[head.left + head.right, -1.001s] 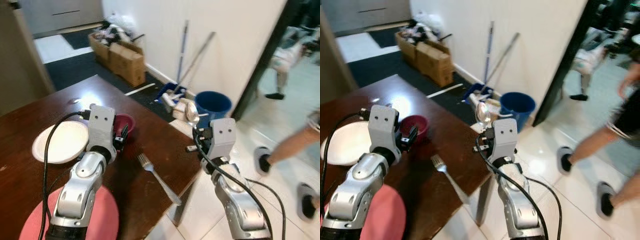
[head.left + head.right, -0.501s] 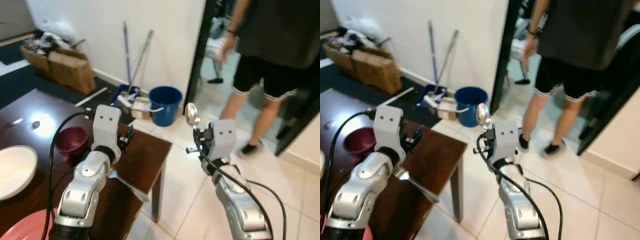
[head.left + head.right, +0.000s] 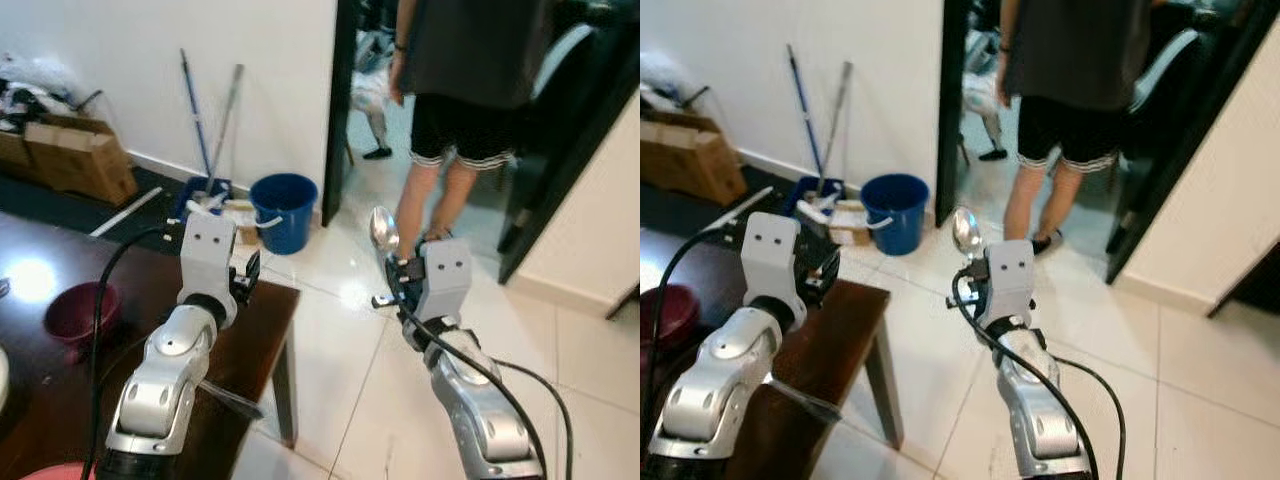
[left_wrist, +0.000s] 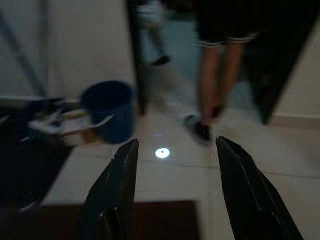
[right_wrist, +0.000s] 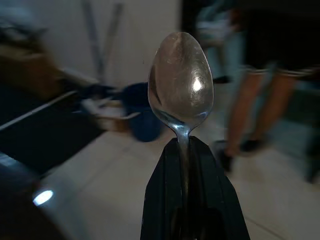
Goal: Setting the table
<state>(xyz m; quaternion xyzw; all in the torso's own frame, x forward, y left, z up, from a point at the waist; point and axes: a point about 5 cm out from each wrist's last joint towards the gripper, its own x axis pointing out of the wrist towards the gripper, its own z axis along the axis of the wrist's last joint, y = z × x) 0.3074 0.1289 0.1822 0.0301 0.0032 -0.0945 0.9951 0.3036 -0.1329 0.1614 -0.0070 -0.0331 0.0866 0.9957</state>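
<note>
Spoon [image 5: 180, 85] pinched upright in right gripper [image 5: 187, 150]; left gripper [image 4: 172, 195] fingers spread; maroon bowl [image 3: 78, 310] on table [image 3: 260, 310].

silver arms w/ black cables, black-fingered left pincer [image 4: 172, 195]

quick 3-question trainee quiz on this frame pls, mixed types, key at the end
1. True or false: the right gripper is shut on a spoon held bowl-up.
2. The left gripper is: A) open and holding nothing, B) shut on a fork, C) shut on a bowl.
3. Fill in: the maroon bowl sits on the dark wooden ____.

Key: 1 true; 2 A; 3 table.
</note>
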